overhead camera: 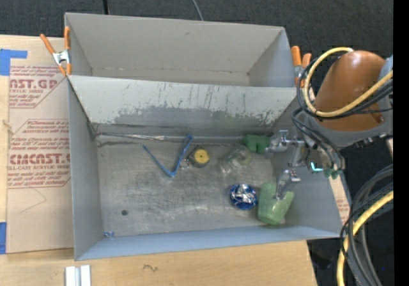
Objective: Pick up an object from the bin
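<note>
We see the bin (83, 169) with its grey floor wide and almost bare in the near left part; nearly every loose thing lies towards the back wall and the right-hand slope. The right wall rises just behind the gripper, so on that side there is little room.

The arm comes in over the right rim, its orange cover (350, 89) and yellow cables (339, 112) above the rim's corner. The gripper (285, 162) hangs low over the right end of the floor, its fingers pointing left. The jaws stand apart, released, and we see nothing between them. One finger lies beside a small dark green piece (255, 144) at the foot of the back wall; the other ends just above a pale green lump (275, 209) in the near right corner, which is the nearest thing to it.

Touching that lump on the left is a crumpled blue-and-white ball (243, 196). Farther left lie a clear plastic scrap (235, 160), a yellow disc (201, 157) and a thin blue bent rod (170, 162), all well apart from the fingers.
</note>
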### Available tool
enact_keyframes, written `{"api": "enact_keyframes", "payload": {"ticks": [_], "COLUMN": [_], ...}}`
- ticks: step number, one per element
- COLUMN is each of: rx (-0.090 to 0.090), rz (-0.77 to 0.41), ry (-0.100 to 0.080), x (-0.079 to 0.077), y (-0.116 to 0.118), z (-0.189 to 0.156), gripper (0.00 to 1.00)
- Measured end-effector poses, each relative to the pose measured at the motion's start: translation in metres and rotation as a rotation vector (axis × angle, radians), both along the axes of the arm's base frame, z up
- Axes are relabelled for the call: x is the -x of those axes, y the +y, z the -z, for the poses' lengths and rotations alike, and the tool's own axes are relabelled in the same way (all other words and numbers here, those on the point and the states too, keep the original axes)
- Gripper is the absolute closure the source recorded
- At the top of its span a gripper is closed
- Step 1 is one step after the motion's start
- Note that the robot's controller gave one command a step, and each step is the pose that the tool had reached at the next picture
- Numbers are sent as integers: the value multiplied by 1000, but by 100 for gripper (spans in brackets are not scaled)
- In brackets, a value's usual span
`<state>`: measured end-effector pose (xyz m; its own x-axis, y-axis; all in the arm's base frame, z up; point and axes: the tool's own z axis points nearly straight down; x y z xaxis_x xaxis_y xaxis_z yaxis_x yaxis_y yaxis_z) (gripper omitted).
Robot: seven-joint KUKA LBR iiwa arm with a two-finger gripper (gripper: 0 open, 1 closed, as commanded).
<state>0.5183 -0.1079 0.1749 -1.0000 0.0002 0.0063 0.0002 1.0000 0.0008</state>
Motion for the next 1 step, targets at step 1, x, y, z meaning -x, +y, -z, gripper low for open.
{"api": "enact_keyframes", "payload": {"ticks": [1], "rx": [0], "rz": [-196], "ry": [-11], "x": [20], "y": [13], "z": [105], "gripper": [0]}}
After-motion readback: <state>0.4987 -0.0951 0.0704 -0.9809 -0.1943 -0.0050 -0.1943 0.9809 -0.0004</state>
